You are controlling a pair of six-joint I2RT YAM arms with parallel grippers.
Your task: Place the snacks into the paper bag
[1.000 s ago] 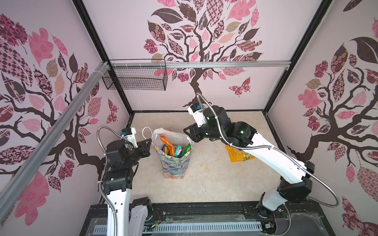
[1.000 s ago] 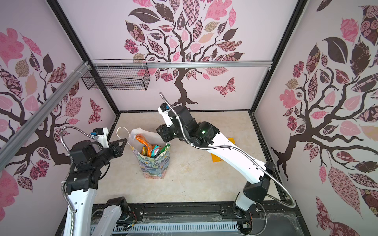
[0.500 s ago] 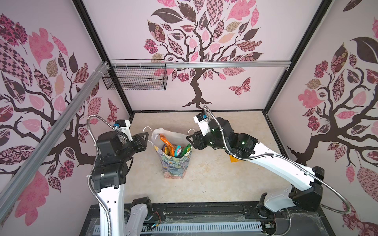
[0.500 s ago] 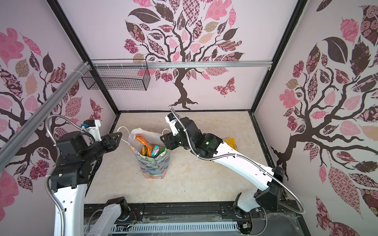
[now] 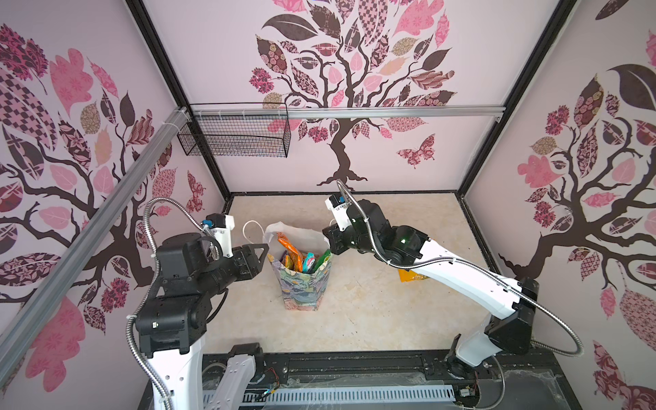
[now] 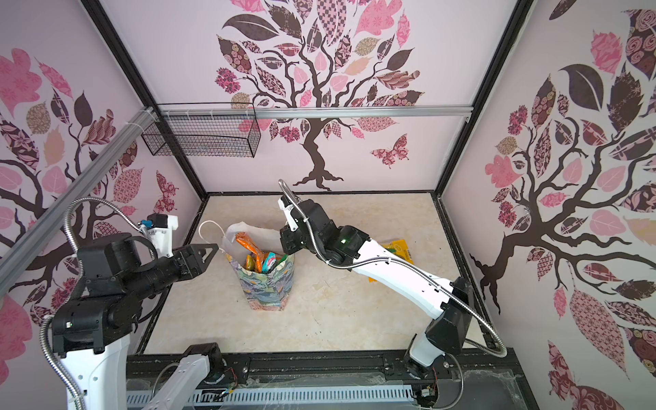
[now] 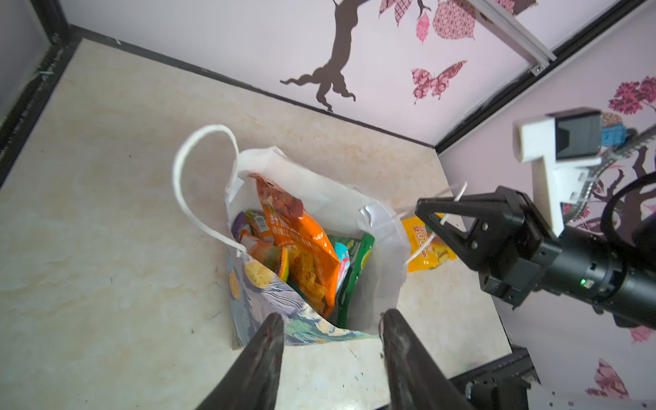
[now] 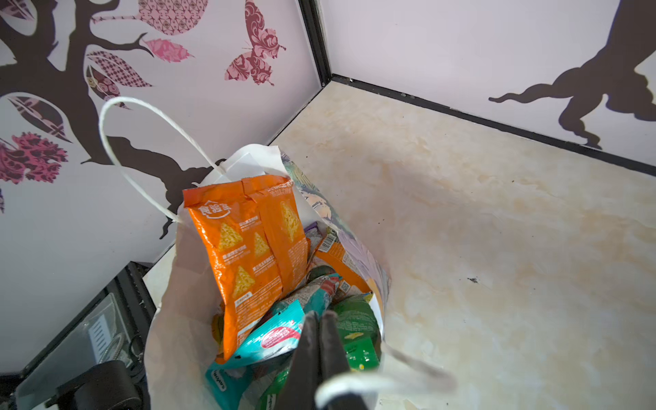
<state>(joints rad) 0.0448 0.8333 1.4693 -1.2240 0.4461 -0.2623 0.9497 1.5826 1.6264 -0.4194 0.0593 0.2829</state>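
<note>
While the paper bag point(image 5: 301, 287) stands on marbled floor point(image 5: 372, 312) amid tree-printed walls point(image 5: 355, 159), left hand point(image 5: 263, 250) gapes, right hand point(image 8: 319, 317) is clenched.

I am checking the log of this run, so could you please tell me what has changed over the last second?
The left gripper has opened beside the paper bag, and its arm has risen. The right gripper came down to the bag's rim and shut; whether it grips anything is unclear. The bag stays upright with the snacks inside, and the yellow packet stays on the table.
</note>
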